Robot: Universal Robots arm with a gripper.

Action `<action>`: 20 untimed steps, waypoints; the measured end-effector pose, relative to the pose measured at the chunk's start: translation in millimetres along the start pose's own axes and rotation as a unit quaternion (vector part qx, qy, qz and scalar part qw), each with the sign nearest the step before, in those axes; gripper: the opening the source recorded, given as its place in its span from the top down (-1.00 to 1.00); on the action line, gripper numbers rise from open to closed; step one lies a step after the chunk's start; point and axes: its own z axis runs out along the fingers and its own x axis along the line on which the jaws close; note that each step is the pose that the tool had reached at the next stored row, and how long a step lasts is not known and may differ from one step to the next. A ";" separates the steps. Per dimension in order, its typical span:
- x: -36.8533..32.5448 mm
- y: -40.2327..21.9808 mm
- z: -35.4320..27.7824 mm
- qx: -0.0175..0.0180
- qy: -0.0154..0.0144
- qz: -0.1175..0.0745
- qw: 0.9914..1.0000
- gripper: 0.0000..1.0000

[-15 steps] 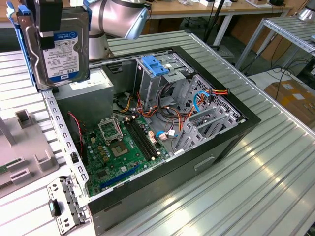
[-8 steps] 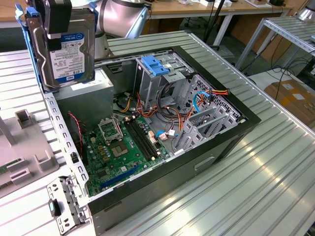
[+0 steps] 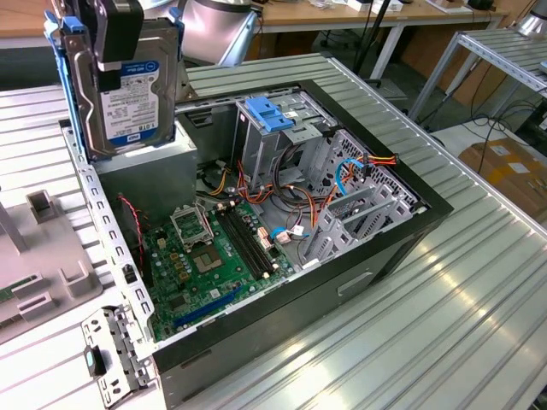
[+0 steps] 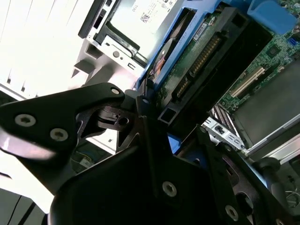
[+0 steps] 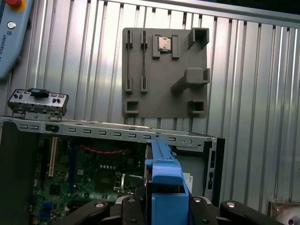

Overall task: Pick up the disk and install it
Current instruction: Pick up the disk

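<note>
The disk (image 3: 132, 94) hangs upright in the air at the exterior view's upper left, its white label with the blue band facing the camera and blue rails along its sides. My gripper (image 3: 109, 55) is shut on the disk from above, one black finger lying across the label. The disk is held over the grey power-supply box (image 3: 145, 175) at the corner of the open computer case (image 3: 367, 256). In the second wrist view the disk's green circuit side (image 4: 197, 51) runs between my black fingers (image 4: 145, 122). In the first wrist view a blue rail (image 5: 166, 173) rises from the gripper (image 5: 164, 208).
Inside the case lie the motherboard (image 3: 205, 265), loose cables, and a metal drive cage topped by a light-blue latch bracket (image 3: 269, 111). A grey fixture plate (image 5: 164, 70) and a small metal port bracket (image 5: 37, 101) rest on the ribbed table beside the case. A pendant (image 5: 14, 33) lies nearby.
</note>
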 end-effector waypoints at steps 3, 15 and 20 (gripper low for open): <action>2.9 -5.7 -0.1 0.000 0.000 0.000 1.000 0.26; 12.1 -29.2 -1.0 -0.001 0.000 0.000 1.000 0.26; 16.0 -39.0 -1.3 -0.001 0.000 0.000 1.000 0.26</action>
